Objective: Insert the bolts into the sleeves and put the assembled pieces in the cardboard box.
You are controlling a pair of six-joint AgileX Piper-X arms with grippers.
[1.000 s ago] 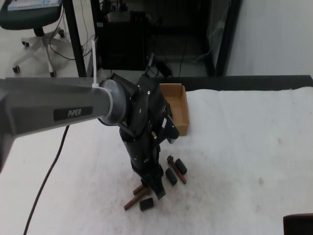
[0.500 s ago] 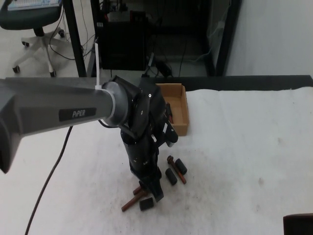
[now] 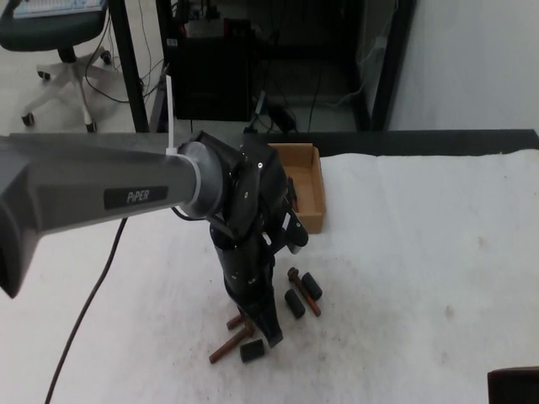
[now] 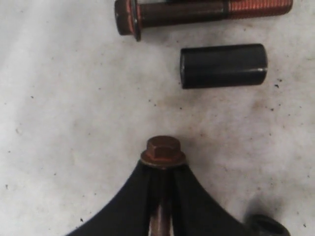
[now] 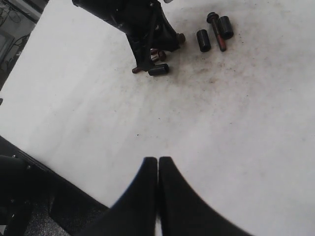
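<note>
My left gripper (image 4: pixel 162 169) is shut on a brown bolt (image 4: pixel 163 150), whose hex head sticks out past the fingertips just above the bench. Ahead of that head lie a black sleeve (image 4: pixel 224 65) and a second bolt (image 4: pixel 197 12), side by side. In the high view the left gripper (image 3: pixel 268 330) points down among the parts: a bolt (image 3: pixel 305 295) between two sleeves (image 3: pixel 294 303), and another bolt (image 3: pixel 229 347) beside a sleeve (image 3: pixel 251 350). The cardboard box (image 3: pixel 310 181) stands behind the arm. My right gripper (image 5: pixel 157 169) is shut on nothing, well apart from the parts.
The white bench cloth (image 3: pixel 421 252) spreads wide to the right of the parts. The left arm's thick grey link (image 3: pixel 93 198) crosses the left half of the high view. The bench's dark edge (image 5: pixel 54 196) lies close to the right gripper.
The left arm has shifted slightly, and its gripper stays low over the same bolts. The loose bolt beside the front sleeve has slid slightly to the left; the other loose bolts and sleeves have not moved.
</note>
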